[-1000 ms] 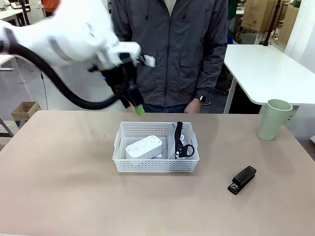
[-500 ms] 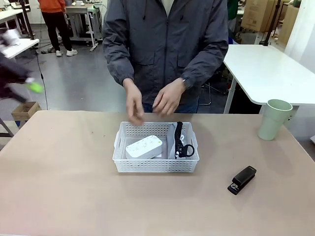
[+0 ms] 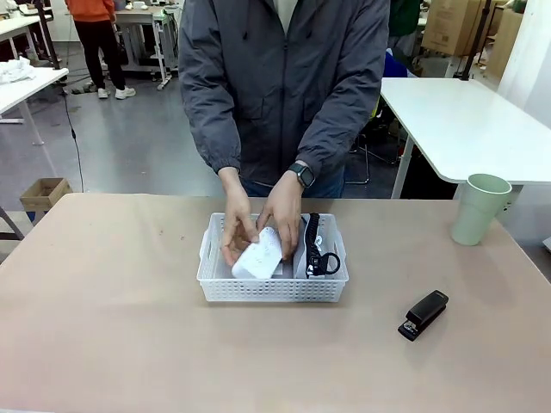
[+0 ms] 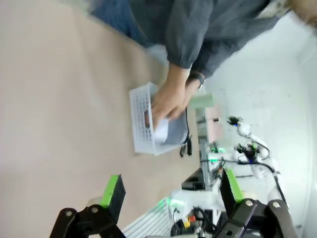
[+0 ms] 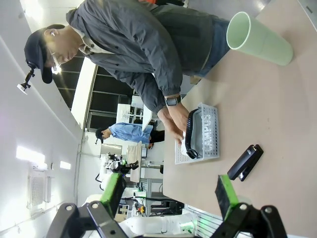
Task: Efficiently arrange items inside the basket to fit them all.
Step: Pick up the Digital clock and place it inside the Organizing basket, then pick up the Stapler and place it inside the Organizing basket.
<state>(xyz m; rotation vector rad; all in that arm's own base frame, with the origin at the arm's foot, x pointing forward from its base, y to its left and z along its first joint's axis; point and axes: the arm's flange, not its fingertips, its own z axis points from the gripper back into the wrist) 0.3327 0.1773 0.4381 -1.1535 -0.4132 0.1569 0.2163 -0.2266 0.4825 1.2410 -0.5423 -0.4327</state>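
Hands [image 3: 282,219] hold tilted white box [image 3: 258,260] in basket [image 3: 275,291] (stapler [image 3: 424,315], cup [image 3: 479,209] outside).

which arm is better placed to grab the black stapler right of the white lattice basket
Right, likely. The black stapler lies right of the white lattice basket, on that arm's side; the open right gripper faces it, the left would cross the person's hands.

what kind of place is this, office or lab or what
Probably a lab or workshop, not an office: a bare grey floor, a plain white work table and stacked cardboard boxes at the back.
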